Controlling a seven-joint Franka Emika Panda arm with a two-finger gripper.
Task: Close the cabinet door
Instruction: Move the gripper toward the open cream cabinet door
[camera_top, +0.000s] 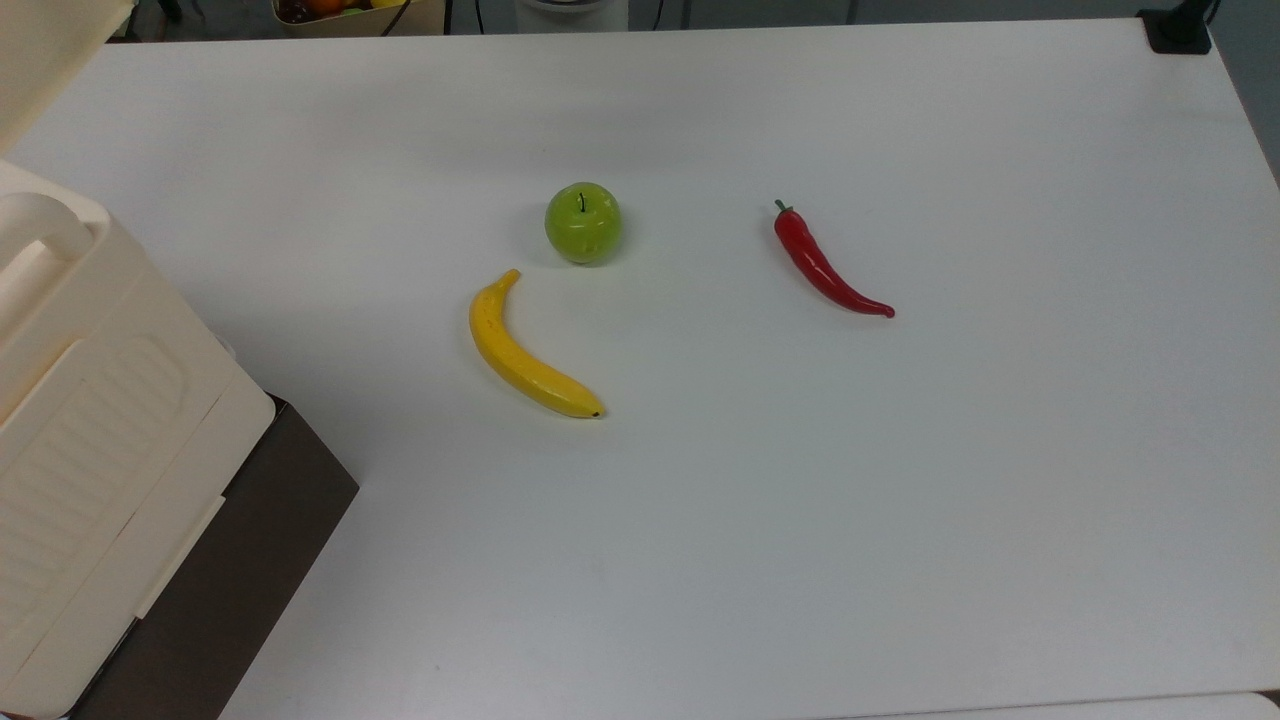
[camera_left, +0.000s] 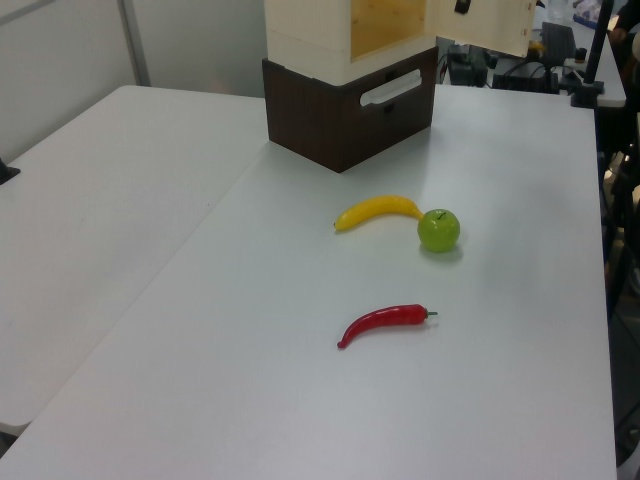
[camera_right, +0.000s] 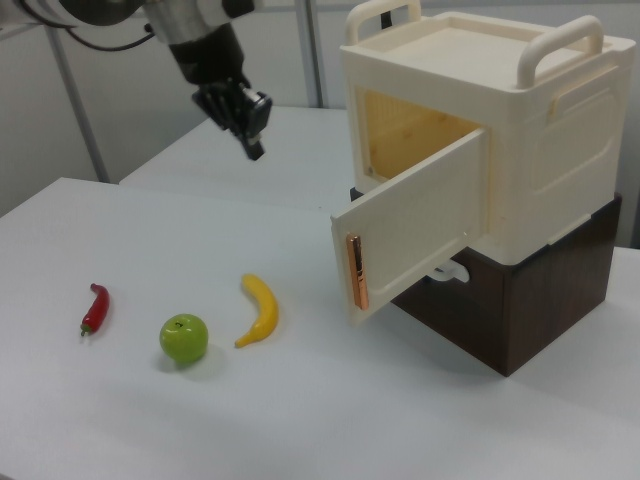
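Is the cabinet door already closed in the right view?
No, the cabinet door stands swung outward from the cabinet, so the yellowish inside of the box is open to view.

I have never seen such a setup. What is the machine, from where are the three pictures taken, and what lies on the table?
The machine is a robot arm ending in a gripper, raised above the table and holding nothing. One picture looks down from above; two look from opposite sides. On the table lie a banana, a green apple and a red chili. A cream cabinet stands on a dark brown box; its door is open.
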